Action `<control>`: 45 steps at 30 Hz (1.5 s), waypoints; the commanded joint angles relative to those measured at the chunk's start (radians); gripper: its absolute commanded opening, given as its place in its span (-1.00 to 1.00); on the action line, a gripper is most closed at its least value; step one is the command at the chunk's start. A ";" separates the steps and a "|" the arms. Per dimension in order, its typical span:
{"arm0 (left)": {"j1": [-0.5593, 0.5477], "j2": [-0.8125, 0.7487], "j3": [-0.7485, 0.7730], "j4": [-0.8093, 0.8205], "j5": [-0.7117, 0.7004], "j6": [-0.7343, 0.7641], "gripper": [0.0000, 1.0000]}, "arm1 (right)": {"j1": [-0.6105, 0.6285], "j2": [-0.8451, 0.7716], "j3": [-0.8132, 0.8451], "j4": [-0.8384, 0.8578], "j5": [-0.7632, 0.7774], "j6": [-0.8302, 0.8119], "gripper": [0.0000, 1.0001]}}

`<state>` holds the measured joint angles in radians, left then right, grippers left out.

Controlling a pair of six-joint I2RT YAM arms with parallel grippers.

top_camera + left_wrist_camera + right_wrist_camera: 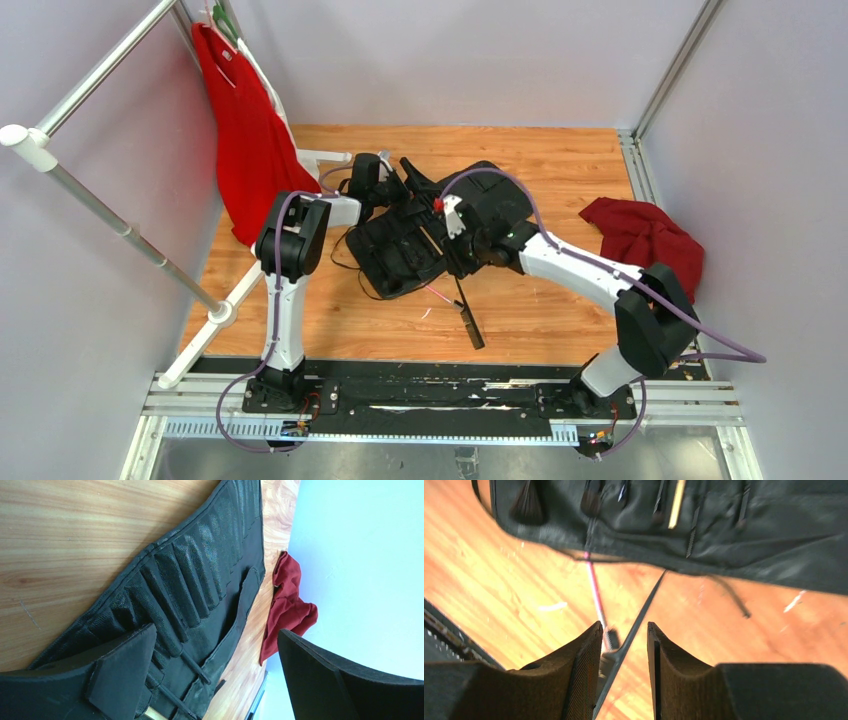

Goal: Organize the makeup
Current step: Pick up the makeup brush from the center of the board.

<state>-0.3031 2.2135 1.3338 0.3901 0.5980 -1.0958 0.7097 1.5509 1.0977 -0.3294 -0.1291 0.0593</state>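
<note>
The black slotted roll (400, 245) lies open mid-table, with several makeup brushes tucked in its pockets (676, 505) (192, 665). A long dark tail comb and a thin pink brush (437, 295) lie loose on the wood in front of it. My right gripper (458, 255) hovers at the roll's near edge. In the right wrist view it is open (624, 630), with the dark comb's handle (641, 612) running through the gap untouched and the pink brush (596, 592) just left of it. My left gripper (215, 630) is wide open over the roll's far end (392, 190), holding nothing.
A dark red cloth (645, 240) is crumpled at the right. A red garment (250, 140) hangs from the white rack (100, 210) on the left, whose foot reaches across the table's left side. The roll's cords (350, 270) trail on the wood.
</note>
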 commanded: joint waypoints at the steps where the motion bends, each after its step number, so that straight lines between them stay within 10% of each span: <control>1: 0.004 0.014 -0.031 -0.076 -0.007 0.019 0.96 | 0.068 -0.055 -0.079 -0.032 0.021 0.036 -0.24; 45: 0.006 0.004 -0.037 -0.076 -0.003 0.022 0.96 | 0.153 0.121 -0.203 0.227 -0.069 -0.071 -0.31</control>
<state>-0.3027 2.2135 1.3327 0.3916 0.5976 -1.0954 0.8494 1.6543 0.8906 -0.1280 -0.1844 0.0021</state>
